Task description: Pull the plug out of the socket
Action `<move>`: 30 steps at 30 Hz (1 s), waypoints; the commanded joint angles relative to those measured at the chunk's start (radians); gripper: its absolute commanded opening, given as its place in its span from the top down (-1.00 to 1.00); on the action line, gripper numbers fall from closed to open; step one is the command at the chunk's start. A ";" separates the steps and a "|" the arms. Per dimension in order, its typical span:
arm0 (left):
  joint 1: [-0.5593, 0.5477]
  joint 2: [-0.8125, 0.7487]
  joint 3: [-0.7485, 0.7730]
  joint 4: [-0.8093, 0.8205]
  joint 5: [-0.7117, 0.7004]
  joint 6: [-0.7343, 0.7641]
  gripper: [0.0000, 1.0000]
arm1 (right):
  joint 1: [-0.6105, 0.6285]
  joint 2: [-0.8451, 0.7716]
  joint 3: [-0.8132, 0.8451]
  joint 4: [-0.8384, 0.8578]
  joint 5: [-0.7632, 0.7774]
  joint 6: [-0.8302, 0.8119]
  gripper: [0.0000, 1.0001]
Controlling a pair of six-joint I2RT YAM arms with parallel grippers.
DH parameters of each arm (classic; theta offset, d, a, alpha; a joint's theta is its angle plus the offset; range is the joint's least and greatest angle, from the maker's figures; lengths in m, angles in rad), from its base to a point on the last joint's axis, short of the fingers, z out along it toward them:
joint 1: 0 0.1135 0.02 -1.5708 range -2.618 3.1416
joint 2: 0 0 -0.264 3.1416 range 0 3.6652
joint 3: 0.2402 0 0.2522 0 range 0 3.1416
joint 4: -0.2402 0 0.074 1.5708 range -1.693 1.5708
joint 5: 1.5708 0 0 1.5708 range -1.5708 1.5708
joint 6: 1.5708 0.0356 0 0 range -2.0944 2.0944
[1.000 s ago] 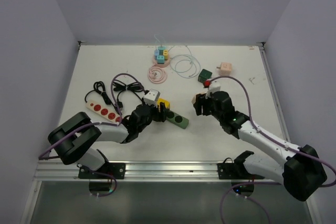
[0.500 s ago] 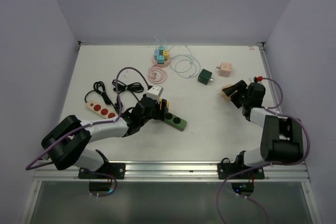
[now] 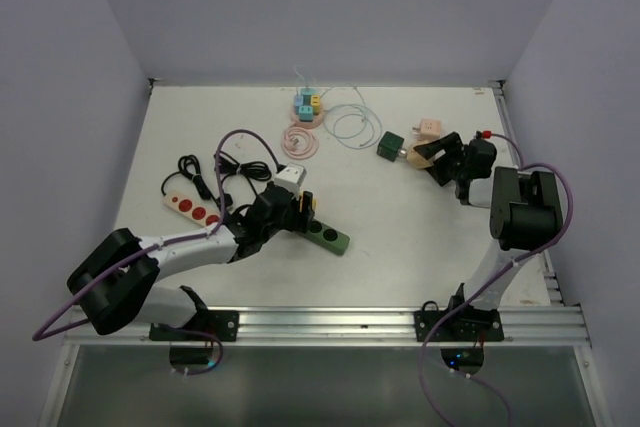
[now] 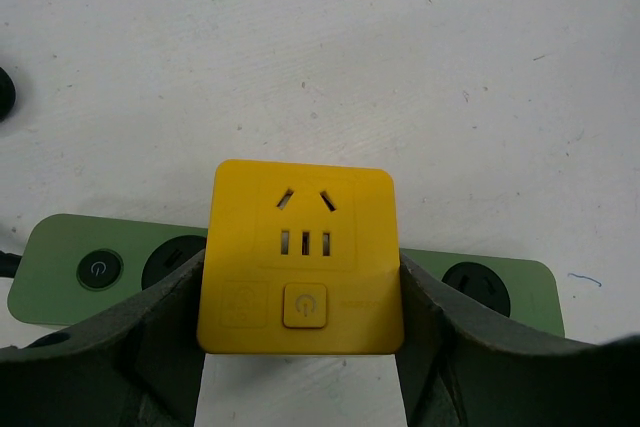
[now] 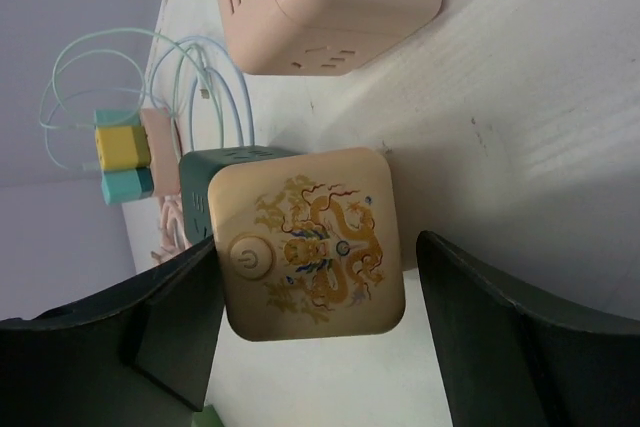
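Left wrist view: the yellow plug [image 4: 300, 257] sits in the middle of the green power strip [image 4: 60, 267], which lies flat on the tabletop [image 4: 450, 67]. The left claw [image 4: 300, 282] pinches the plug, with one finger pressed on each flat side. I think the plug is a hard, light plastic block. Its sides look smooth, so it may slip. It is best held low on those two sides and pulled straight out. The strip looks light too, so it may lift up with the plug.

The left arm [image 3: 190, 245] lies low and stretched out from the near left toward the middle. The right claw [image 5: 315, 247] is well apart, at the far right, around a tan cube [image 5: 310, 197]. A thin gap shows on one side, so I cannot tell if it squeezes
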 commanded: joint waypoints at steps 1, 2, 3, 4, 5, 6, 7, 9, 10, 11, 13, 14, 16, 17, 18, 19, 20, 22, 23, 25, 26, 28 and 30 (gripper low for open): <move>0.013 -0.034 -0.019 -0.049 -0.033 -0.027 0.74 | -0.004 0.020 0.065 -0.018 -0.010 0.009 -0.57; 0.013 -0.033 -0.018 -0.048 -0.033 -0.026 0.74 | -0.004 0.024 0.083 -0.037 -0.008 -0.006 -0.69; 0.013 -0.033 -0.018 -0.048 -0.028 -0.027 0.74 | -0.004 0.026 0.091 -0.077 -0.007 -0.016 -0.73; 0.013 -0.033 -0.018 -0.045 -0.027 -0.027 0.74 | -0.004 0.021 0.097 -0.092 -0.002 -0.023 -0.81; 0.013 -0.031 -0.018 -0.040 -0.024 -0.032 0.74 | -0.004 0.007 0.099 -0.103 0.000 -0.039 -0.83; 0.013 -0.031 -0.018 -0.039 -0.018 -0.030 0.74 | -0.004 -0.003 0.097 -0.114 0.003 -0.042 -0.86; 0.013 -0.030 -0.018 -0.037 -0.016 -0.032 0.74 | -0.004 -0.016 0.094 -0.125 0.015 -0.042 -0.90; 0.013 -0.028 -0.018 -0.036 -0.013 -0.032 0.74 | -0.004 -0.065 0.094 -0.214 0.038 -0.062 -0.91; 0.013 -0.028 -0.016 -0.037 -0.011 -0.033 0.74 | -0.004 -0.082 0.100 -0.267 0.081 -0.089 -0.91; 0.013 -0.027 -0.018 -0.039 -0.010 -0.032 0.74 | -0.004 -0.097 0.110 -0.308 0.096 -0.103 -0.91; 0.013 -0.028 -0.019 -0.037 -0.007 -0.032 0.74 | -0.007 -0.120 0.104 -0.384 0.122 -0.115 -0.89; 0.013 -0.028 -0.021 -0.036 -0.004 -0.033 0.74 | -0.009 -0.126 0.097 -0.395 0.128 -0.117 -0.89; 0.013 -0.030 -0.019 -0.037 -0.001 -0.033 0.74 | -0.016 -0.128 0.091 -0.416 0.133 -0.116 -0.88; 0.013 -0.030 -0.019 -0.037 0.001 -0.033 0.74 | -0.019 -0.126 0.088 -0.422 0.132 -0.114 -0.87; 0.013 -0.030 -0.019 -0.037 0.002 -0.035 0.74 | -0.022 -0.126 0.085 -0.424 0.130 -0.114 -0.86; 0.013 -0.031 -0.018 -0.042 0.004 -0.033 0.74 | -0.025 -0.126 0.082 -0.425 0.130 -0.112 -0.85; 0.014 -0.033 -0.018 -0.043 0.005 -0.033 0.74 | -0.026 -0.125 0.084 -0.427 0.129 -0.114 -0.85; 0.013 -0.039 -0.019 -0.048 0.002 -0.032 0.74 | -0.029 -0.132 0.090 -0.454 0.132 -0.117 -0.84; 0.013 -0.042 -0.019 -0.049 0.004 -0.032 0.74 | -0.030 -0.138 0.085 -0.453 0.132 -0.117 -0.84; 0.013 -0.047 -0.018 -0.054 0.004 -0.032 0.74 | -0.032 -0.169 0.085 -0.474 0.148 -0.128 -0.85; 0.013 -0.050 -0.016 -0.055 0.007 -0.030 0.74 | -0.030 -0.181 0.090 -0.485 0.150 -0.134 -0.85; 0.013 -0.051 -0.013 -0.057 0.008 -0.027 0.74 | -0.032 -0.209 0.096 -0.523 0.165 -0.155 -0.89; 0.013 -0.051 -0.010 -0.059 0.012 -0.027 0.74 | -0.033 -0.261 0.103 -0.572 0.185 -0.166 -0.93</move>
